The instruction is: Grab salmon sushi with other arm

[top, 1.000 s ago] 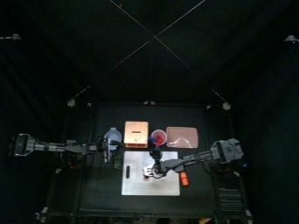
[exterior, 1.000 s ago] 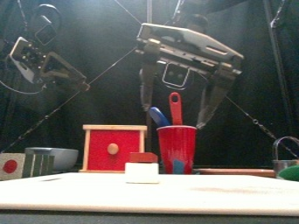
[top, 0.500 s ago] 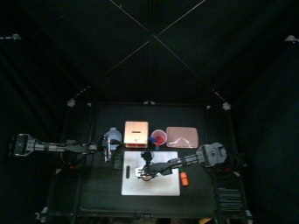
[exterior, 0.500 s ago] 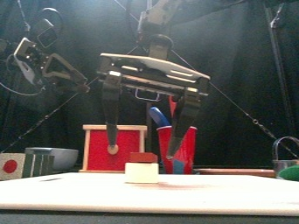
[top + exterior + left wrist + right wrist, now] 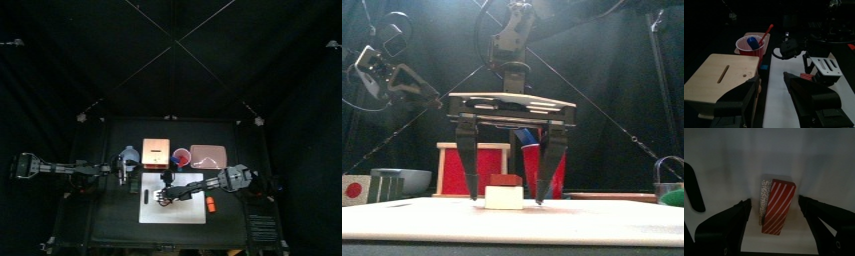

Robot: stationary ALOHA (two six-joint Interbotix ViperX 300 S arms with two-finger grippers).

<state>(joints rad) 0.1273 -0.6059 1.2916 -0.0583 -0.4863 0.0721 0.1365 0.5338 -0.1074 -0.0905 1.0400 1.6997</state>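
Observation:
The salmon sushi, a small red morsel on a white rice block, stands on the white board in the front view. My right gripper hangs straight down over it. Its jaws are wide open, one on each side of the sushi, with their tips close to the board. In the right wrist view the red-striped sushi lies between the two jaws with a gap on both sides. From above, the right gripper covers the sushi. My left gripper rests open at the table's left, holding nothing.
Behind the board stand a wooden box with a red front, a red cup holding utensils, and a copper-coloured tray. A brighter orange piece lies just off the board's right side. A grey bowl stands at the far left.
The right gripper has come down from above the sushi until its open jaws straddle it. The left arm has not moved.

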